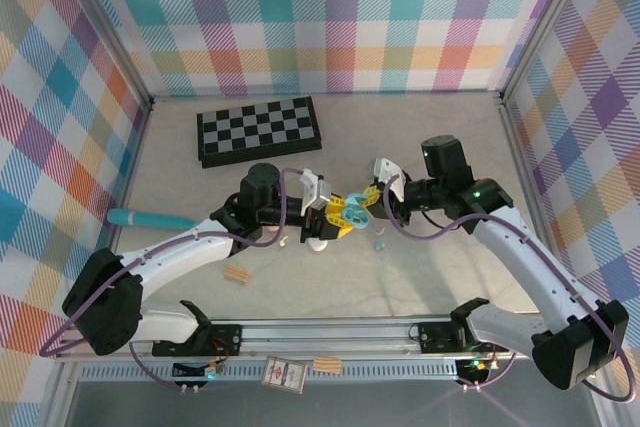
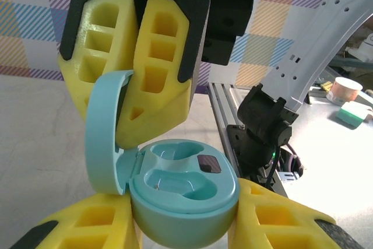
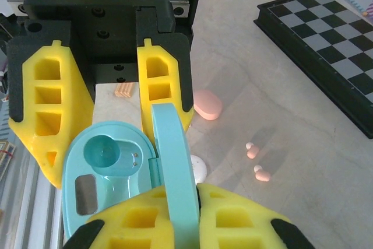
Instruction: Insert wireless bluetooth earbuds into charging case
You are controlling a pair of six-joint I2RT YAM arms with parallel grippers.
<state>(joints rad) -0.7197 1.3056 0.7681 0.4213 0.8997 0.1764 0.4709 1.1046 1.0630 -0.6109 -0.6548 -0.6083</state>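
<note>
Yellow fingers (image 3: 239, 223) of the right pincer (image 3: 178, 199) sit closest to the lens in the right wrist view. They are pressed shut on the edge of the light-blue lid (image 3: 173, 161), which stands upright and runs from 12 to 6 o'clock there. Hinged to it at 9 o'clock is the body of the charging case (image 3: 111, 173). The left pincer (image 3: 111, 138) grips this body from the far side, one finger clamped on each flank. In the left wrist view the case shows two moulded wells (image 2: 175, 170), both bare, and the lid stands at 9 o'clock between the right pincer's fingers.

From above, the case is held over the middle of the tabletop (image 1: 450, 137), with the two pincers meeting on it from 9 and 3 o'clock. Two pale pink earbuds (image 3: 252, 151) lie on the tabletop at 3 o'clock of the lid in the right wrist view. Each has its long axis running roughly 11 to 5 o'clock; which end is the stem is too small to tell. One light-blue earbud (image 1: 379, 244) lies near the case at 5 o'clock in the top view.

Farther out, a closed pink case (image 3: 207, 104) lies at 1 o'clock of the lid. A white case (image 3: 199, 168) sits just beside the lid, partly hidden by it. A tan wooden block (image 3: 123, 90) lies beyond the left pincer. In the top view a folded chessboard (image 1: 258, 130) lies at 11 o'clock, and a teal stick (image 1: 150, 219) at 9 o'clock near the left wall.
</note>
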